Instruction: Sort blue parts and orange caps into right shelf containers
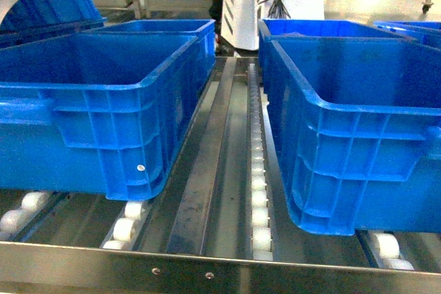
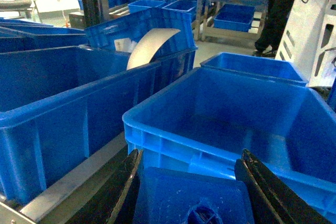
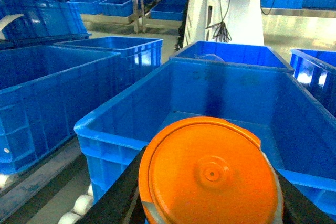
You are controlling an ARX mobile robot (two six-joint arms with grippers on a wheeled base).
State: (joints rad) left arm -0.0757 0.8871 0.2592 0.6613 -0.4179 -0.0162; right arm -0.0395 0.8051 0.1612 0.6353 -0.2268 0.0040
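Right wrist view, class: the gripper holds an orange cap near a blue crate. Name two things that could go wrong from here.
1. The orange cap sits over the crate's near rim, not well inside; released now, it might strike the rim and fall onto the rollers.
2. The left gripper holds a blue part just short of its own crate; the same could happen there.
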